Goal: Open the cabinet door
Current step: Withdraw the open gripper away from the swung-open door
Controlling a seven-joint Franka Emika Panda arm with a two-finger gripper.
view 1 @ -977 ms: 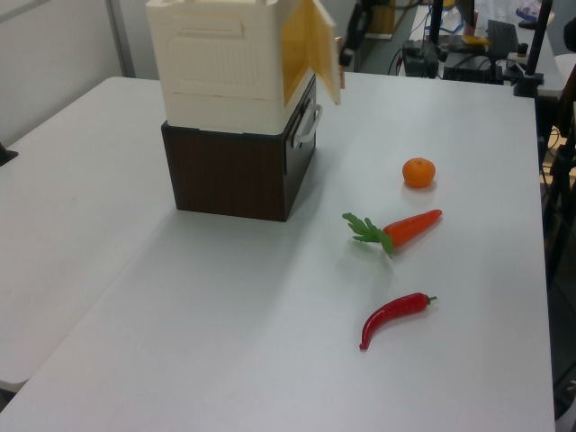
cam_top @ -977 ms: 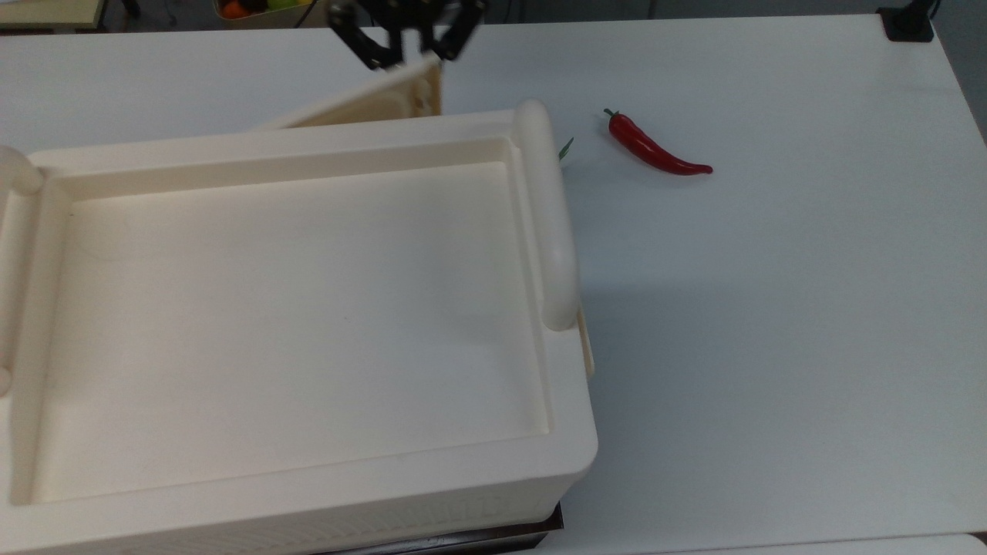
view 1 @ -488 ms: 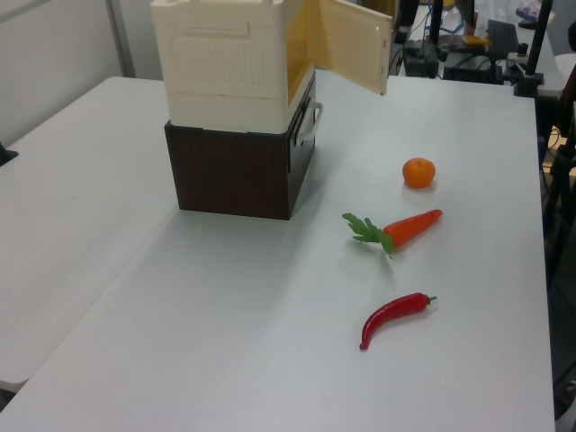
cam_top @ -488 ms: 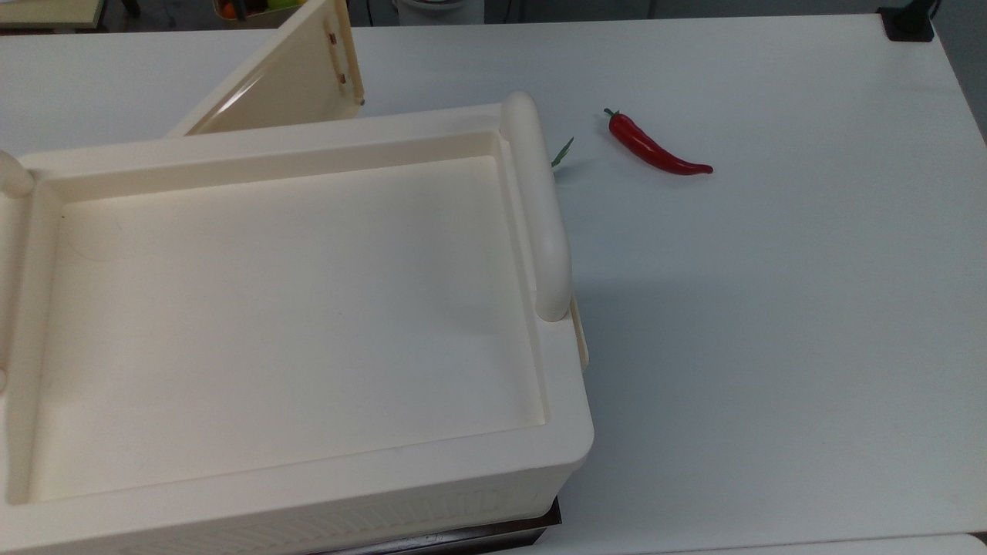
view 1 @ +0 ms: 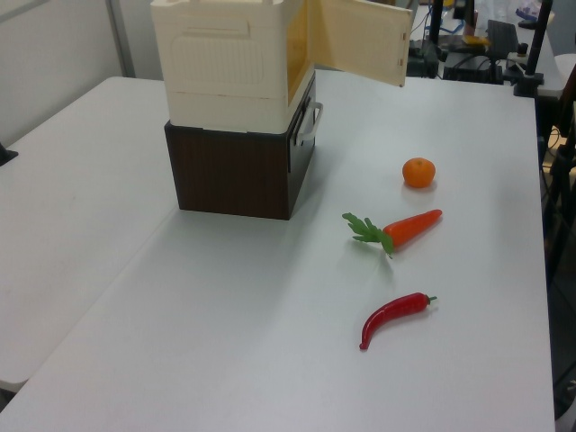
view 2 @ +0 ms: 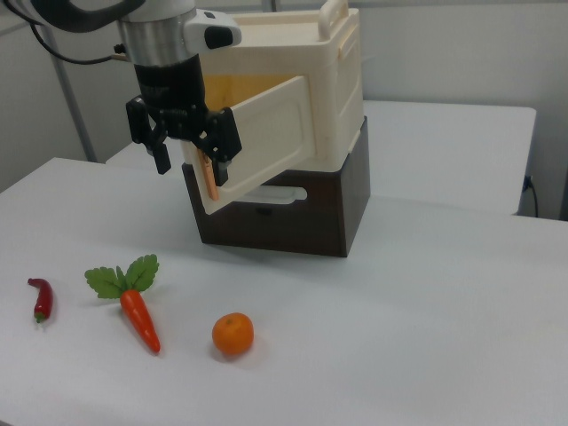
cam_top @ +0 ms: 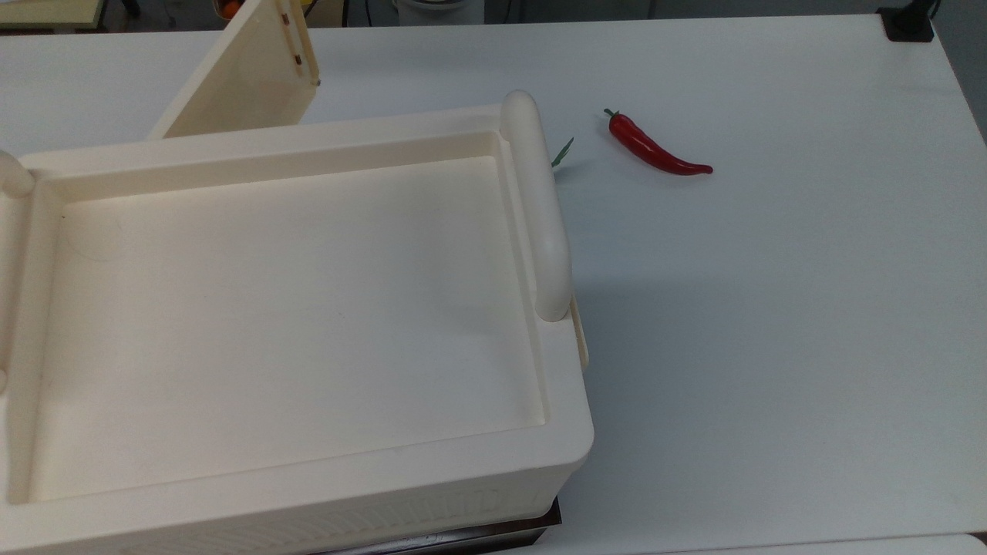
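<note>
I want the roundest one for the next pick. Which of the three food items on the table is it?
The orange, a ball lying apart from the others; the carrot and the red chili pepper are long and narrow.

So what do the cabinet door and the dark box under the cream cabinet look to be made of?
The cabinet door looks like moulded cream plastic with a smooth matte face, one even colour, and a raised frame on its outer side in the right view. The dark box looks like dark brown wood or wood-grain laminate; which of the two cannot be told.
</note>
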